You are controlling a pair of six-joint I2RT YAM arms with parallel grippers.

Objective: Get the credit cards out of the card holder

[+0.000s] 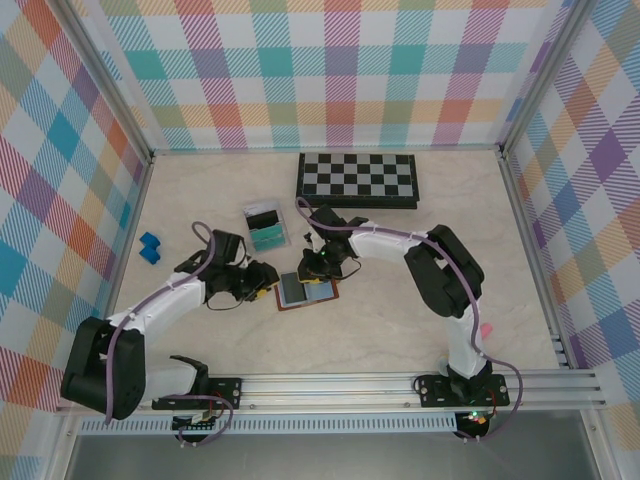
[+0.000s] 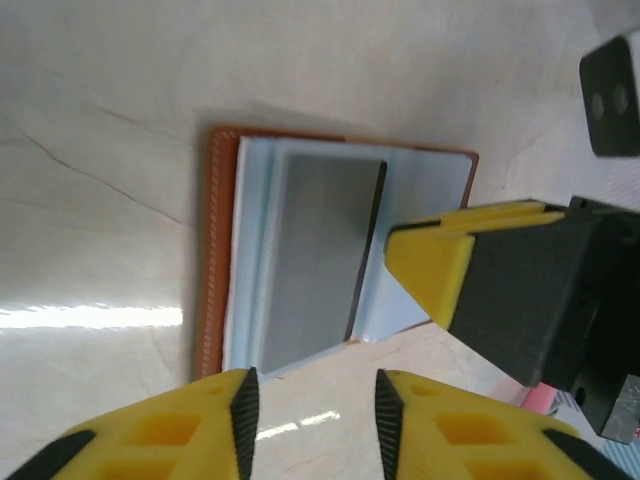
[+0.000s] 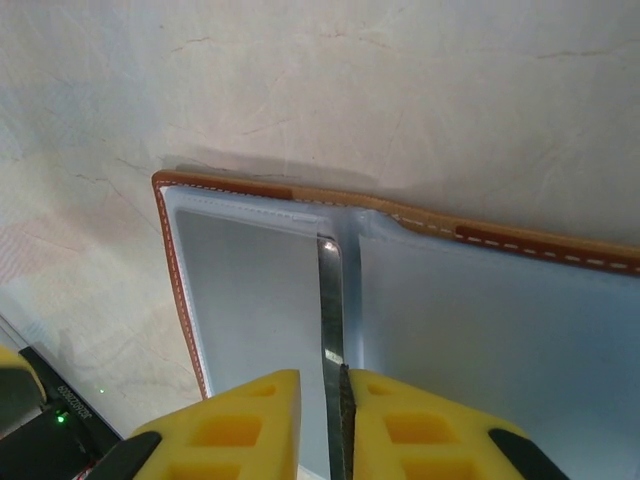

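A blue block [image 1: 149, 247] sits near the left wall of the table [image 1: 390, 330], well apart from everything else. To its right, the left gripper [image 2: 315, 388] hovers at the left edge of the open holder [image 1: 306, 291]. Its yellow fingers [image 2: 243, 410] are spread apart with nothing between them. Behind it, a clear tray [image 1: 266, 228] holds a teal card [image 1: 269, 238] and a dark card [image 1: 262, 213]. The holder lies spread flat at mid-table, its brown leather rim showing around blue-grey lining that faces up. Over the holder's fold, the right gripper [image 3: 322, 380] has its fingers partly open at a thin grey card [image 3: 330, 300]. The right wrist view shows this card lying flat in the left leaf's pocket, only a dark strip of it showing along the fold. In the left wrist view, one right finger reaches over the holder's right leaf. A chessboard [image 1: 357, 180] lies by the back wall, right of the tray.
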